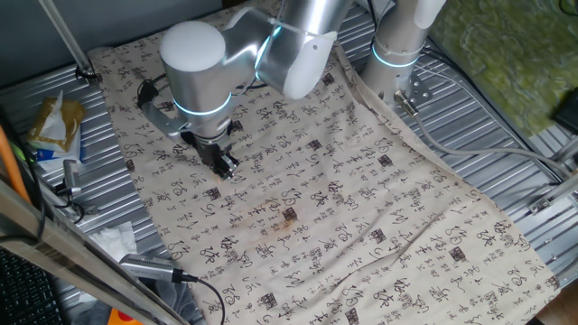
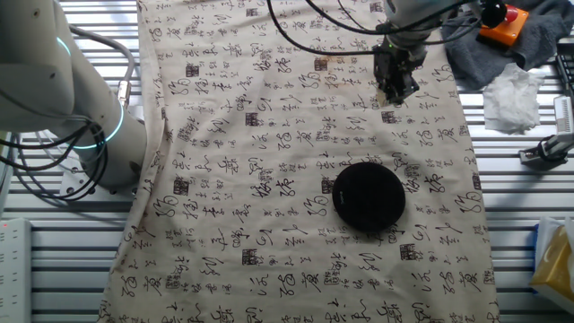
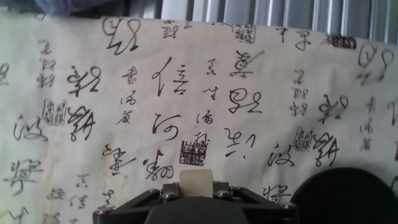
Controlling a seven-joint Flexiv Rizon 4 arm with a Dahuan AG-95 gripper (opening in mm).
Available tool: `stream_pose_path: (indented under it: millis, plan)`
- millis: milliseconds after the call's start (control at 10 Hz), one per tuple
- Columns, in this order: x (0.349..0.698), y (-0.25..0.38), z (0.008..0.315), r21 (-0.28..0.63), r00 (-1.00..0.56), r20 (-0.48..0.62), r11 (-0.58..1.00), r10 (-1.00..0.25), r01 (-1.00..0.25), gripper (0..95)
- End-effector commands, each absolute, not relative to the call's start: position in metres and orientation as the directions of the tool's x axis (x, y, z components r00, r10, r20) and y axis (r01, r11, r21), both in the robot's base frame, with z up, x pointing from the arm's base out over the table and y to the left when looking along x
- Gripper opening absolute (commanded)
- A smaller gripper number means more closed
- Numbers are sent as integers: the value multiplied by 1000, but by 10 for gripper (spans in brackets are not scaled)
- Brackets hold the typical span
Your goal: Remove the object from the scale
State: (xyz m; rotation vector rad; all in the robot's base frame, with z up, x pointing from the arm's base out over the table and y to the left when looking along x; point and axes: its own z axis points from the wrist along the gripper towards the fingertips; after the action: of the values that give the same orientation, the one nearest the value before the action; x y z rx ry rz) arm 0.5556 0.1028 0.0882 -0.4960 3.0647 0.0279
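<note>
My gripper (image 3: 196,186) is shut on the object (image 3: 196,182), a small pale tan block that shows between the two dark fingers in the hand view. The scale (image 2: 368,196), a flat round black disc, lies bare on the printed cloth with nothing on it. It also shows at the bottom right of the hand view (image 3: 348,196). In the other fixed view my gripper (image 2: 395,91) is over the cloth well beyond the scale, apart from it. In one fixed view my gripper (image 1: 226,167) is low over the cloth, and the arm hides the scale.
A rusty-brown stain (image 1: 289,215) marks the cloth. A white tissue (image 2: 516,90), a grey rag with an orange device (image 2: 498,22) and a black tool (image 2: 547,151) lie off the cloth's edge. A packet (image 1: 54,126) and a cabled handle (image 1: 149,266) lie on the ribbed metal table (image 1: 488,117).
</note>
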Motion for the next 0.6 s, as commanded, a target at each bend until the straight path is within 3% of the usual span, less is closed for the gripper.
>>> stream_pose_path:
  millis: [100,600]
  plan:
    - [540,153,76,10,-971,-51,973,-231,-232,0]
    - [528,240,69,15,-991,-62,992,-122,-123,0]
